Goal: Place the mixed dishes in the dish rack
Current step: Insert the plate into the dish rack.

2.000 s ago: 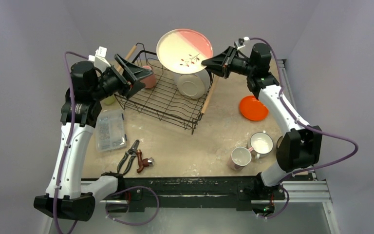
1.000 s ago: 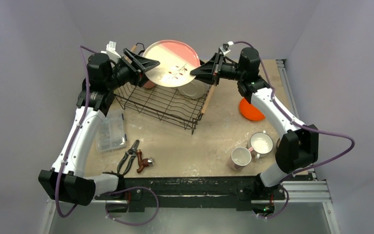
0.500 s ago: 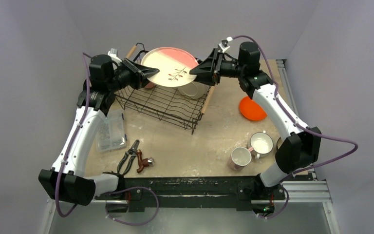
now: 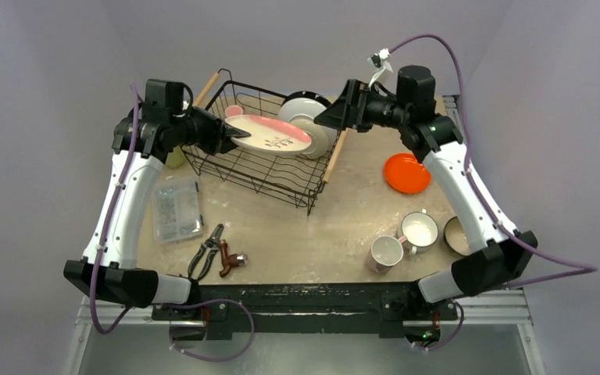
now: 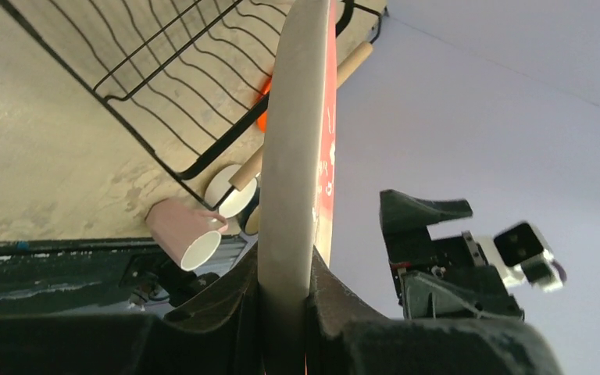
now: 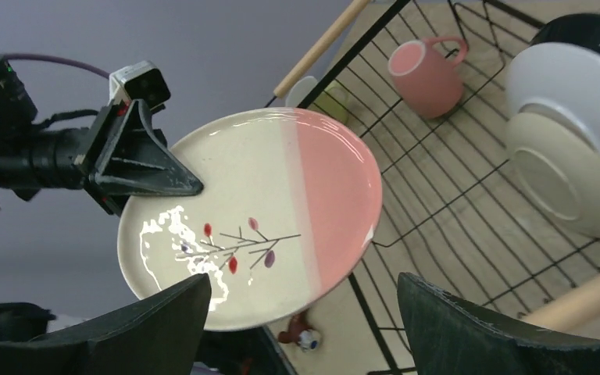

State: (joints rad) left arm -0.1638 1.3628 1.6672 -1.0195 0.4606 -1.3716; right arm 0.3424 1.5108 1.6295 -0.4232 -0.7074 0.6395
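Observation:
A large cream and pink plate (image 4: 272,134) with a twig pattern hangs tilted over the black wire dish rack (image 4: 281,176). My left gripper (image 4: 234,134) is shut on its left rim; in the left wrist view the plate edge (image 5: 287,156) runs up between the fingers (image 5: 226,301). My right gripper (image 4: 334,114) is open just right of the plate, apart from it. From the right wrist the plate (image 6: 258,211) lies beyond the spread open gripper (image 6: 303,285). In the rack are a pink mug (image 4: 234,111), a white plate (image 4: 316,129) and a dark bowl (image 4: 305,100).
On the table to the right lie a red plate (image 4: 406,173), two mugs (image 4: 387,251) (image 4: 419,228) and a small bowl (image 4: 456,235). A yellow-green mug (image 4: 176,159) stands left of the rack. A clear parts box (image 4: 177,207), pliers (image 4: 207,250) and a red-handled tool (image 4: 233,262) lie front left.
My left gripper closed on the plate's rim, and my right gripper opened, let go and drew back. The plate went from nearly face-up to tilted more steeply over the rack.

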